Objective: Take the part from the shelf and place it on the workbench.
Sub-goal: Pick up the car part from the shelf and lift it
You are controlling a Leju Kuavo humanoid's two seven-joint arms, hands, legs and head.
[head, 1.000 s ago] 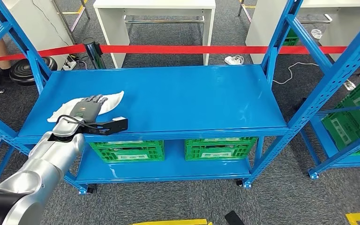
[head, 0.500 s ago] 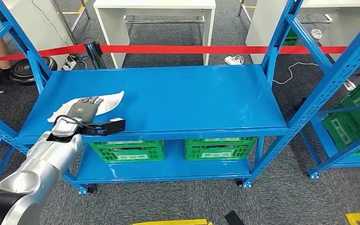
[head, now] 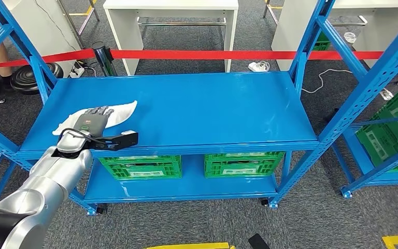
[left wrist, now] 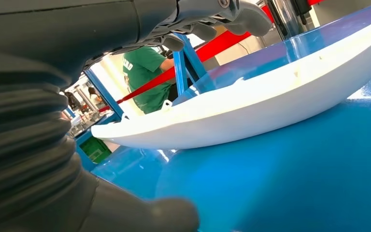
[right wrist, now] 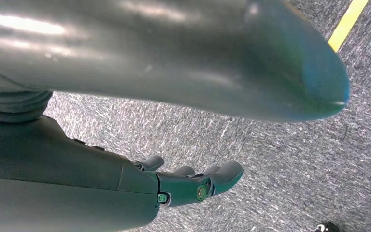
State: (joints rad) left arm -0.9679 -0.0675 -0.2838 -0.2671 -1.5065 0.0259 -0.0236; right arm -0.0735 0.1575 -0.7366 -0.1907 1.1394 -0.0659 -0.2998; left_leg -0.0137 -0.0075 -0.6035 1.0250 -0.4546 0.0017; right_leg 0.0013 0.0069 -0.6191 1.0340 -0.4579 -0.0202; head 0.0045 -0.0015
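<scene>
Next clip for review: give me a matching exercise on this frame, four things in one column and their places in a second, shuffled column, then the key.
Things
1. white part
2. left hand
3. green crates
4. red tape

Places
A. on the lower shelf level
B. stretched across the floor area behind the shelf
C. lying on the blue top shelf, near its left end
D. over the white part

Pairs: 1-C, 2-D, 3-A, 4-B
</scene>
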